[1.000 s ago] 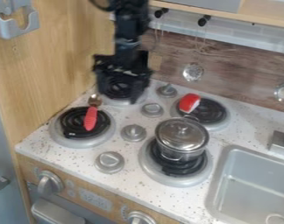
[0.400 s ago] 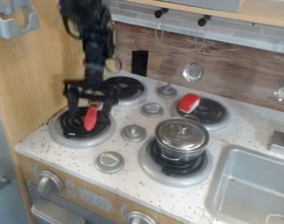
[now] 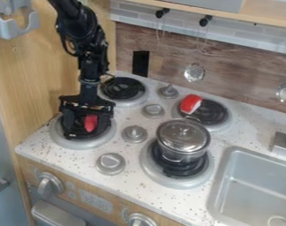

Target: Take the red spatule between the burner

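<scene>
So I've got the pincer (image 3: 87, 127) over the front-left burner (image 3: 80, 145), spread open, and the red spatula (image 3: 90, 123) on that burner shows between its two sides. Lidded pot's (image 3: 182, 136) on the front-right burner (image 3: 169, 181), fwiw.

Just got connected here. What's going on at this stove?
The robot arm is over the front-left burner, its end effector open around the red spatula, which lies on the coils. I can't tell if it touches it, but it hasn't lifted it. A lidded metal pot sits on the front-right burner, and a red and white object rests at the back-right burner.
</scene>
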Controlling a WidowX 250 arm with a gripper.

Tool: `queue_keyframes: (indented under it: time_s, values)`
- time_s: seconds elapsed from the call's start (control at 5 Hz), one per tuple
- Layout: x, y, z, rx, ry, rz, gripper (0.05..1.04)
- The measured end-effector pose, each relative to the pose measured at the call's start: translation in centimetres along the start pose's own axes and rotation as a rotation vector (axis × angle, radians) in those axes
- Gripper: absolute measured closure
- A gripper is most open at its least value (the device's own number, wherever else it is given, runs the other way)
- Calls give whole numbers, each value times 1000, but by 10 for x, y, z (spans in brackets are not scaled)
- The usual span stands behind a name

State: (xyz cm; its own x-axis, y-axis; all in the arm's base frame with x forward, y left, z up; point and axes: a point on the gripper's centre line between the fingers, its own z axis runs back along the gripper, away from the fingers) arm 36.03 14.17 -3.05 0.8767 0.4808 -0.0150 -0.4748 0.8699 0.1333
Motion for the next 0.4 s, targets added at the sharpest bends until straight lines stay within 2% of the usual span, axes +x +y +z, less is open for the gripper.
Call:
queue_keyframes:
  time_s: [0.2,0.4]
  values:
    - [2,-1,-1,-3,-14,-1,447]
    - [4,1,-1,5,-25,-7,703]
